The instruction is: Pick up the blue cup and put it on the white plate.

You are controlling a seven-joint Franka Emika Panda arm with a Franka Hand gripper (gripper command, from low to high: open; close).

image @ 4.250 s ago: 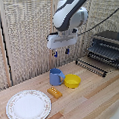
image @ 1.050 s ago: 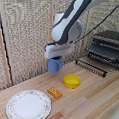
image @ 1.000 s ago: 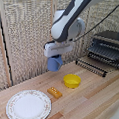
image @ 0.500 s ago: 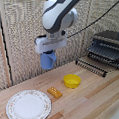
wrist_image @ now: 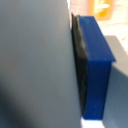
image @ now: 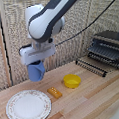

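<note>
The blue cup (image: 36, 72) hangs in the air under my gripper (image: 36, 65), which is shut on it, well above the wooden table. It hovers just past the far edge of the white plate (image: 28, 107), which lies at the exterior view's lower left. In the wrist view, the cup's grey-blue wall (wrist_image: 35, 60) fills most of the picture, pressed against a dark pad and a blue fingertip (wrist_image: 97, 70).
A yellow bowl (image: 72, 81) and a small orange block (image: 54, 92) lie on the wooden table (image: 92, 101) to the exterior view's right of the plate. A dark rack and appliance (image: 106, 50) stand at the far right. A woven wall backs the scene.
The cup was lifted off the table beside the yellow bowl and carried up and toward the exterior view's left; it now hangs near the plate's far edge.
</note>
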